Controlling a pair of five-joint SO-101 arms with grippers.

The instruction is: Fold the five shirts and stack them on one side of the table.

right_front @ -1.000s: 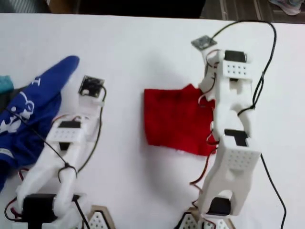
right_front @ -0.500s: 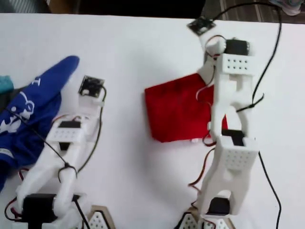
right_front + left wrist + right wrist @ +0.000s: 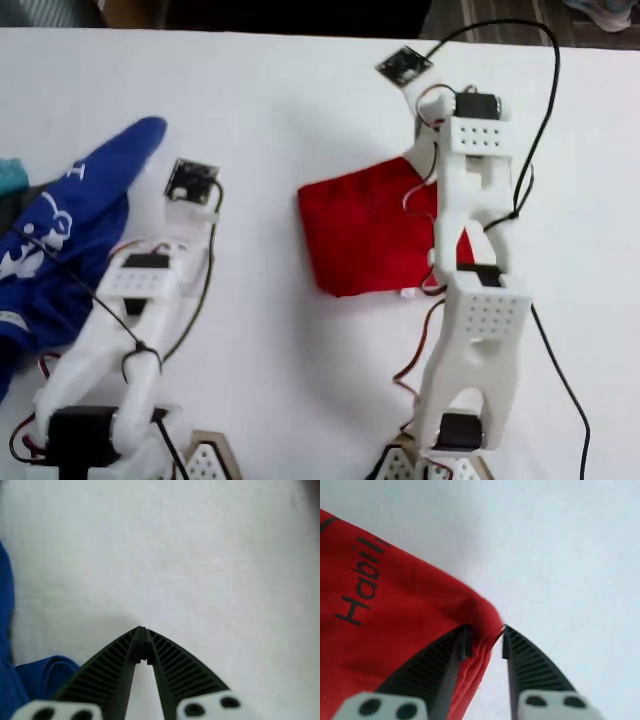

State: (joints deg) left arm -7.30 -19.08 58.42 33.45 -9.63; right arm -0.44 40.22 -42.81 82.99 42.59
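Nearest us, the blue shirt (image 3: 70,230) lies crumpled along the left edge of the worktop (image 3: 280,100), one sleeve pointing away from us. It is unfolded, and we judge it is waiting its turn there, out of the folding area. A teal cloth (image 3: 8,175) pokes in beside it at the edge, with too little in view to say what it is. Our left hand (image 3: 141,645) hangs just beside the blue shirt over the worktop, clenched on nothing, fingertips meeting. We take it as parked so that it does not crowd the other arm.

Further out, in the middle, the red shirt (image 3: 365,235) lies folded into a rough, skewed rectangle, its edge layered where the right wrist view shows it. Our right arm stretches across it and hides part of it.

At the shirt's far right corner our right hand (image 3: 485,641) is grasping the stacked layers, the cloth bunched between the jaws. Holding by a corner, we judge, lets us drag or swing the whole fold without opening it, and pinching all layers together holds them aligned. We judge the task early: this shirt is folded but not yet put to a side, and the blue one is untouched.
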